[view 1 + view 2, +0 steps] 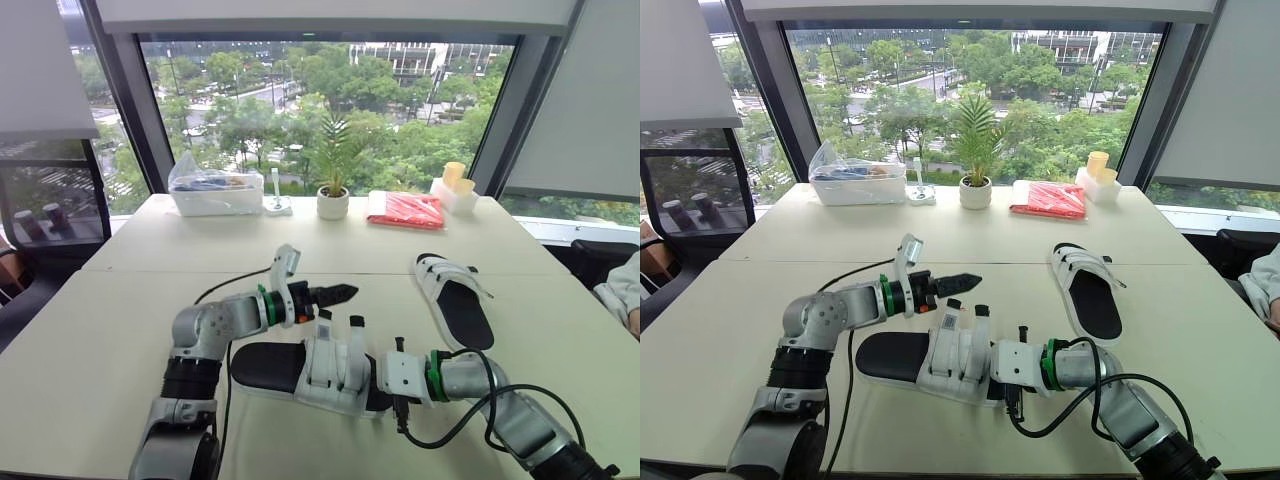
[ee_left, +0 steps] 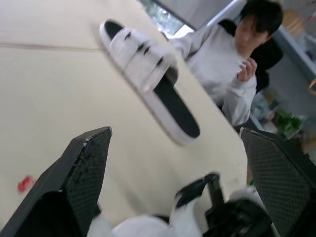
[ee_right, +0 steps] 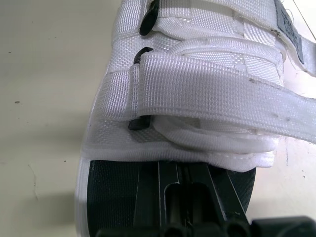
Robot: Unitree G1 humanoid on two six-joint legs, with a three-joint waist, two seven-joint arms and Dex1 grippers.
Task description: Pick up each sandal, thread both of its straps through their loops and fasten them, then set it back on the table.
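hovering just above the near sandal (image 1: 330,372) with the left claw (image 1: 350,293) spread wide and empty, probably ready for the fastening. lying flat on the desk (image 1: 100,330). pressing the right claw (image 3: 183,168), closed on nothing, onto the footbed (image 3: 111,197) under the front strap (image 3: 207,89), likely to pin it. further right, well apart, second sandal (image 1: 455,300) waiting.

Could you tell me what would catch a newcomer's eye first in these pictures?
The white sandal with a black footbed lies on the table close to the robot, between its arms. The right pincer is pushed in under its straps from one end, and the left pincer hovers open just above it. A second sandal lies apart, farther back on the robot's right.
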